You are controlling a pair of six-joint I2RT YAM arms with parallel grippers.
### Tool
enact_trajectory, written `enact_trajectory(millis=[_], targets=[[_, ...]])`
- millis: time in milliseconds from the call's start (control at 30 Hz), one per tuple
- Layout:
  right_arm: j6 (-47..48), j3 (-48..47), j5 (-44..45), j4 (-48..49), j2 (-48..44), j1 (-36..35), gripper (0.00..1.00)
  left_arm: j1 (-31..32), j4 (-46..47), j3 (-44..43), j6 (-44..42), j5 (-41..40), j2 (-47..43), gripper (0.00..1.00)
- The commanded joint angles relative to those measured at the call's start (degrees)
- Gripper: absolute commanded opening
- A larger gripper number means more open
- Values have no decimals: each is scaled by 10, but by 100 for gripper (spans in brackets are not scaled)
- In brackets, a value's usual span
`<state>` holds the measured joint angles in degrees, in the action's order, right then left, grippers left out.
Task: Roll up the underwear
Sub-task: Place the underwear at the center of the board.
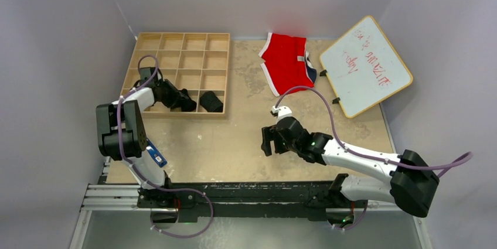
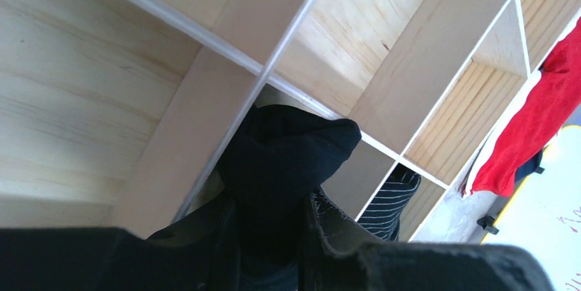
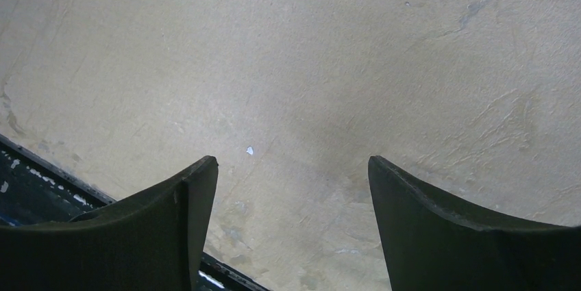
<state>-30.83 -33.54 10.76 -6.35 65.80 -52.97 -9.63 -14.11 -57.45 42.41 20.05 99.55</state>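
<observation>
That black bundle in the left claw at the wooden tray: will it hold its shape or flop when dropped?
Probably floppy: the black underwear bulges and creases where the left claw pinches it. Likely light, as one small pinch carries it. It may loosen a little, though the walls of the wooden tray should stop it spreading.

Wooden tray (image 1: 183, 34), matt black cloth underwear (image 2: 288, 154)

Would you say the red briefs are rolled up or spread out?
Spread out: the red briefs lie flat on the table, white-trimmed edges showing.
</observation>
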Motion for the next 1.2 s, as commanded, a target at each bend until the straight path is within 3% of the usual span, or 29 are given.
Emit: enact_trajectory(millis=[0, 200, 800, 900, 1167], targets=[[-6, -24, 1, -5, 8, -1, 82, 2, 15, 7, 11, -35, 4, 0], [-5, -30, -2, -5, 19, -2, 82, 13, -29, -11, 6, -61, 39, 4], [-12, -23, 7, -17, -2, -2, 82, 25, -73, -21, 37, -99, -28, 42], [-13, -22, 6, -17, -4, -2, 82, 25, -82, -26, 38, -105, -43, 52], [-13, -20, 7, -19, -7, -2, 83, 25, -89, -29, 45, -91, -71, 62]])
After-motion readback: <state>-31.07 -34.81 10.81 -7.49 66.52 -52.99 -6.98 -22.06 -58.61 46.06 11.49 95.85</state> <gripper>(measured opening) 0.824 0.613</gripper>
